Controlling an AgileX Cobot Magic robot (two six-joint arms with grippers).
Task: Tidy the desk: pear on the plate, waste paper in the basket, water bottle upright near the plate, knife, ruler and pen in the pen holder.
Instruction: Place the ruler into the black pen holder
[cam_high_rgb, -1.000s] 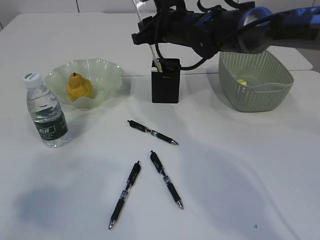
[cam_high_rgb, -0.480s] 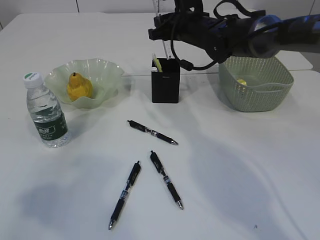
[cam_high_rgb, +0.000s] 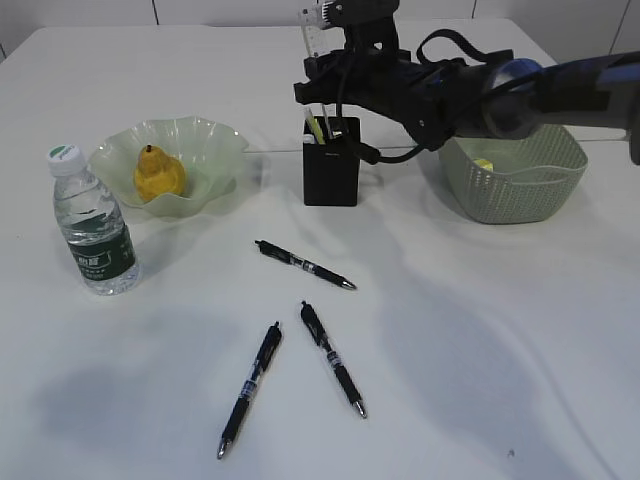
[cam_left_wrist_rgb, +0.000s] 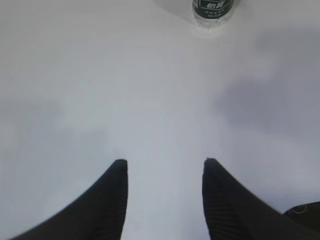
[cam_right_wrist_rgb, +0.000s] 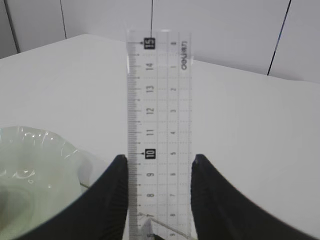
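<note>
So the right gripper is clamping the ruler upright over the pen holder.
Left gripper is idling with jaws apart; a tilted ruler could be catching the holder's rim and tipping it.

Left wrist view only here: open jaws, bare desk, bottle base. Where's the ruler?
Observer: The right gripper is shut on the ruler, holding it upright over the pen holder.
Operator: Pens done?
Observer: No. Three lie on the desk: the far pen, the right pen and the left pen.
Operator: Pear, paper?
Observer: The pear is on the plate; the waste paper is in the basket.
</note>
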